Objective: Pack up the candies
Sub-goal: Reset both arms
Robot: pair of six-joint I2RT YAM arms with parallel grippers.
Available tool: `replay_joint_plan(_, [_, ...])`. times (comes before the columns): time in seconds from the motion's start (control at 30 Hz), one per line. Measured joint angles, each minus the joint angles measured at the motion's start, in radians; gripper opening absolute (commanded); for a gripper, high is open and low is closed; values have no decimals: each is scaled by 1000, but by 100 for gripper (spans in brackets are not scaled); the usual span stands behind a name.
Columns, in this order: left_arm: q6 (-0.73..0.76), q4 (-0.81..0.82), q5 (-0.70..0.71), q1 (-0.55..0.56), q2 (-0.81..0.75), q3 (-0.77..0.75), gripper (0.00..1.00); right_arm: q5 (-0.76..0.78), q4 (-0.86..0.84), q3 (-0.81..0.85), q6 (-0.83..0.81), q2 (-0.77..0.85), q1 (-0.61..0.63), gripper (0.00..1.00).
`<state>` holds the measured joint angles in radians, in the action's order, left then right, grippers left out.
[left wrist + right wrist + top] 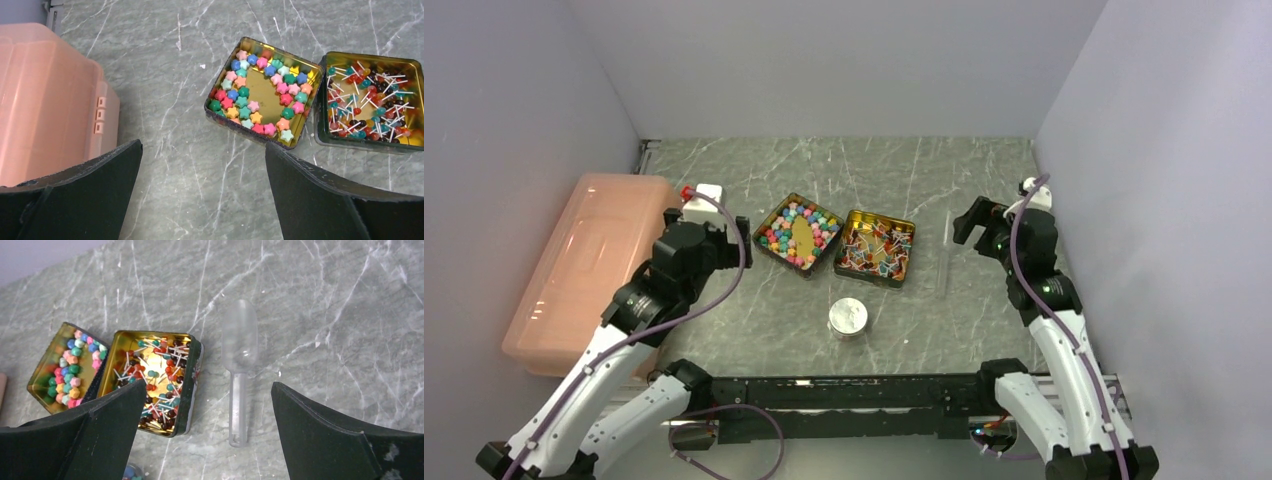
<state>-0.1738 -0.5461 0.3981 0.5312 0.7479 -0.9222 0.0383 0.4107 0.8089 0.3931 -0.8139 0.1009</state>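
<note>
At the left side of the grey marbled table [984, 170] lay a pink translucent plastic box [589, 265]. Beside it the left tool [202, 150] hovered with its jaws wide and nothing between them. Ahead of it and a little to its right stood a square gold tin [260, 141] with star-shaped candies [243, 102] in many colours, and just beside that a second gold tin [320, 135] with round candies on white sticks [370, 107]. A small round jar [848, 318] stood nearer the arms. Right of the tins lay a clear plastic scoop [239, 360], its long axis pointing away from the arms, the handle end toward the right tool [208, 387], which was also wide and empty. I judged the right arm nearer to the scoop, with the candies to its left
</note>
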Motion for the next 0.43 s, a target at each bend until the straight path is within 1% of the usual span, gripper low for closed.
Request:
replay_joint_plan(0.23, [1, 52, -27, 0, -119, 80, 99, -18, -58, -85, -2, 133, 0, 100])
replay_joint_plan(0.33, [1, 75, -36, 0, -148, 100, 99, -22, -69, -103, -5, 146, 2, 100])
replay_joint_plan(0.43, [1, 84, -53, 0, -144, 101, 99, -22, -80, -103, -9, 136, 8, 100])
